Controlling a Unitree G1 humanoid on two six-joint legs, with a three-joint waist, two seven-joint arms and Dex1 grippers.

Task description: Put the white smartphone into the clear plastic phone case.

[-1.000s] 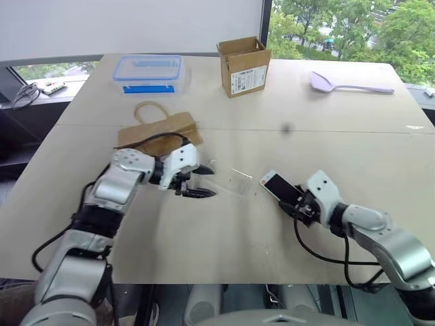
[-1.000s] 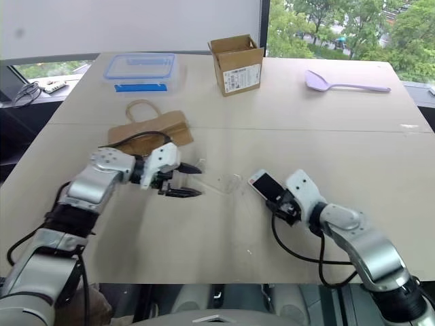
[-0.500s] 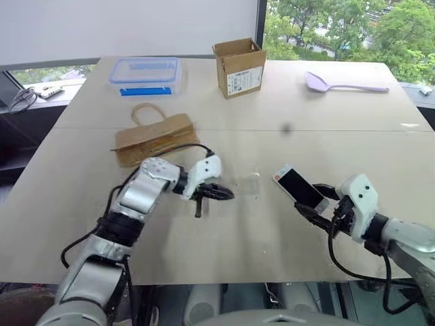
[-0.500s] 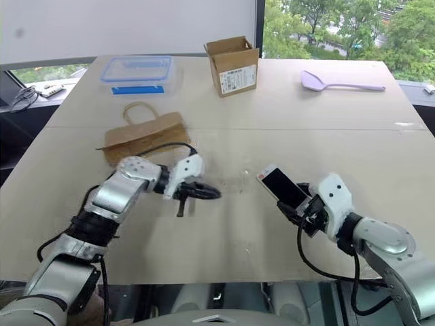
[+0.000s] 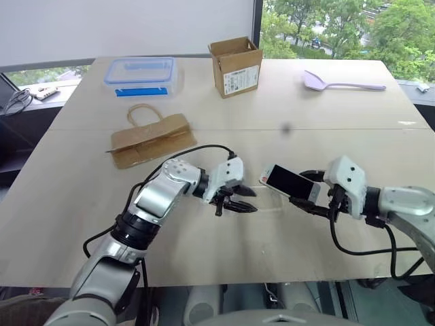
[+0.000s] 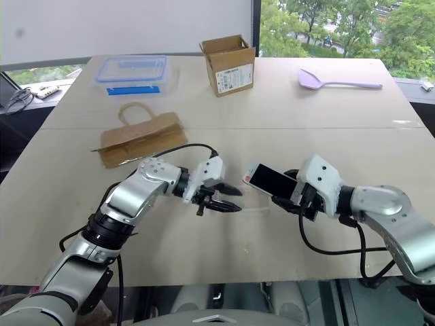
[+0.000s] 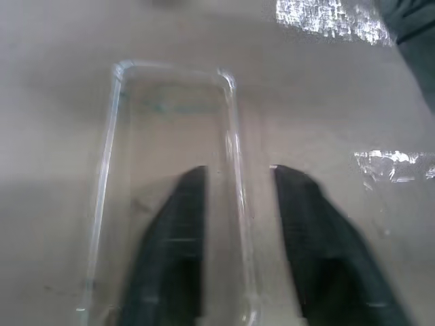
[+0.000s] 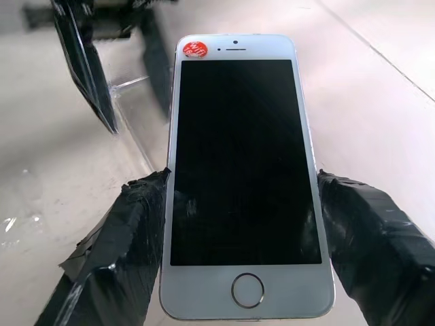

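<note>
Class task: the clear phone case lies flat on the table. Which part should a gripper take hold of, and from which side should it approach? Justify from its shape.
Grip one long side wall of the clear phone case, one finger inside the rim and one outside, approaching from a short end as the left gripper does. Probably best: lying flat, only its thin raised rim offers purchase.

Pale tabletop (image 5: 353,115), clear food box with blue-rimmed lid (image 5: 140,73) at far left, open cardboard box (image 5: 236,65) upright beside it, lilac spoon (image 5: 340,83) far right, flat brown paper bag (image 5: 151,138) with handles nearer, trees outside the window (image 5: 340,27)
</note>
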